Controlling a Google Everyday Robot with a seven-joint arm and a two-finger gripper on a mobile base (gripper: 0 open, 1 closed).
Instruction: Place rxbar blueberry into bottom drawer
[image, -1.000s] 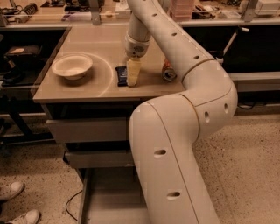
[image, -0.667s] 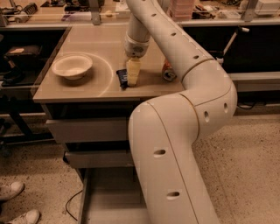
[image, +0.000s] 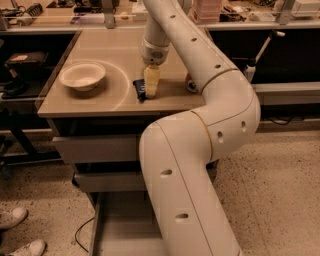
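Little has changed over the last second. The gripper (image: 151, 83) still hangs low over the counter (image: 107, 47) at the same spot, hard against the rxbar blueberry (image: 139, 90), and the bar has turned a little but not clearly lifted. I judge the grasp is still being settled, so the carry has not begun. The gripper is shut, but whether it has the bar, I cannot tell.

Well to the left of the gripper sits a pale bowl (image: 82, 75), clear of the work. The bar lies flat, just at the gripper's left side. Near on the right, an orange can (image: 190, 84) peeps from behind the arm (image: 215, 100). Below, under two shut upper drawers (image: 100, 148), the bottom drawer (image: 122, 232) stands pulled out. Its right part is hidden by the arm's bulk, which may crowd the way down.
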